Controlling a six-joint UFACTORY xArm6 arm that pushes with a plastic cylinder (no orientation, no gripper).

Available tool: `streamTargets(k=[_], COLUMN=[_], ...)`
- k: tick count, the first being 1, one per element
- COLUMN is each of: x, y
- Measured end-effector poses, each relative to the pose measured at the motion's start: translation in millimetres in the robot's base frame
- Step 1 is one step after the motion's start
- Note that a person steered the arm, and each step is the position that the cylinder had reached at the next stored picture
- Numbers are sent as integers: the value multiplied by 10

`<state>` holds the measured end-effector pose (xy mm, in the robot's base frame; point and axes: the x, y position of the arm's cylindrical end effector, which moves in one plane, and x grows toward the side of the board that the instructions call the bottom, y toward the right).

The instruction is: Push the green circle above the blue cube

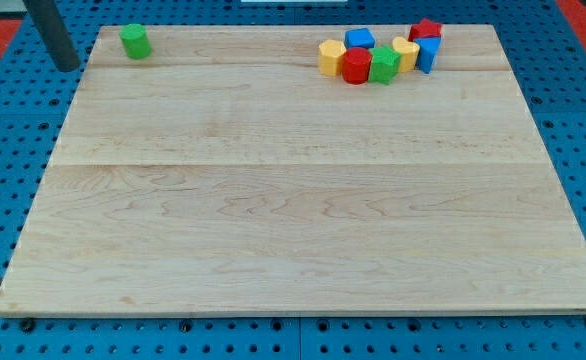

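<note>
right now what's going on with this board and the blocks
A robot arm with a dark rod is working a wooden board. My tip sits off the board's top-left corner, left of the green circle and not touching it. That block stands alone near the view's top left. The rest are bunched at the top right: a blue cube, two yellow blocks, a red cylinder, a green block, another blue block and a red one. The push has not begun.

You see a green circle [135,41] upper left; upper right, blue cube [359,39] among yellow, red and green blocks on pale wood board [303,200].
</note>
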<state>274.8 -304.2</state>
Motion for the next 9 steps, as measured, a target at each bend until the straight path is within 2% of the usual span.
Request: streamTargets(k=[1,2,4,5,6,7,8,9], x=[-316,-362,-300,-300,-412,-443,-334,-826], y=[8,238,2084,2000,1484,1258,609,573])
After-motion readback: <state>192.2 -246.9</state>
